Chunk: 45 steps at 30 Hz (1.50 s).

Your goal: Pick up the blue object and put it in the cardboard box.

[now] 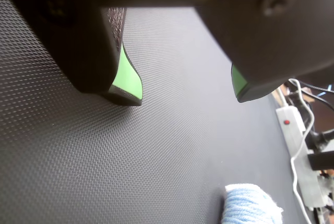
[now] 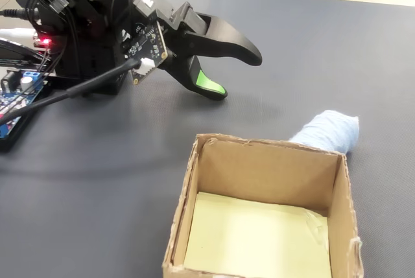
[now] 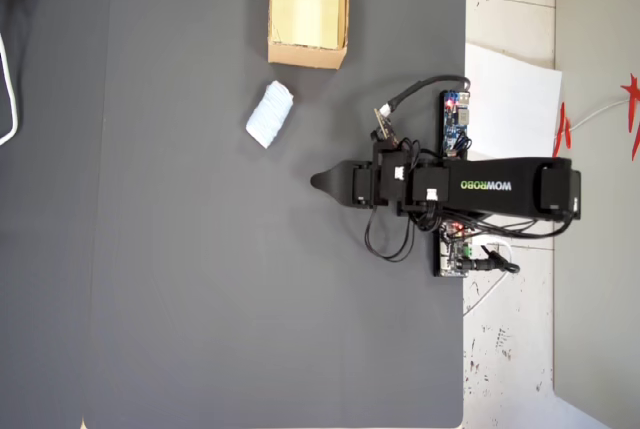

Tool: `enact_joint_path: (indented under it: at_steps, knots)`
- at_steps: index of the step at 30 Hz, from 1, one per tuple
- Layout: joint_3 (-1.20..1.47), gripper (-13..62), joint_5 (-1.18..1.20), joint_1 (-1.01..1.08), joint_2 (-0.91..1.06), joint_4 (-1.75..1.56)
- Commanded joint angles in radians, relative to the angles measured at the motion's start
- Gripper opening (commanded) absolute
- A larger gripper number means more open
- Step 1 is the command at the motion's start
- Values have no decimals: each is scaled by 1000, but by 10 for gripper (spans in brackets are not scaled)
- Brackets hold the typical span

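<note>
The blue object [image 3: 270, 115] is a pale blue ribbed cloth lump lying on the dark mat just below the cardboard box [image 3: 306, 56] in the overhead view. In the fixed view the blue object [image 2: 327, 132] peeks out behind the far right corner of the cardboard box [image 2: 259, 171], whose yellowish floor holds nothing. My gripper [image 2: 237, 76] hovers low over the mat, apart from both. In the wrist view the gripper [image 1: 185, 96] is open, its green pads [image 1: 128, 75] wide apart with only mat between them, and the blue object [image 1: 250, 205] shows at the bottom edge.
The arm's base and circuit boards [image 3: 455, 124] sit at the mat's right edge in the overhead view, beside a white paper sheet [image 3: 510, 99]. A white power strip [image 1: 295, 135] with cables lies off the mat at the wrist view's right.
</note>
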Motion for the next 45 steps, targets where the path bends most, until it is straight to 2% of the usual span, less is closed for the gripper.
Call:
enact_joint_path:
  at_steps: [1, 19, 26, 35, 45]
  knots:
    - [35, 340, 15, 0, 84, 103]
    - [35, 343, 14, 2, 84, 98]
    - [35, 341, 15, -5, 83, -37]
    - [23, 342, -135, -3, 77, -209]
    - [-84, 341, -284, 9, 40, -215]
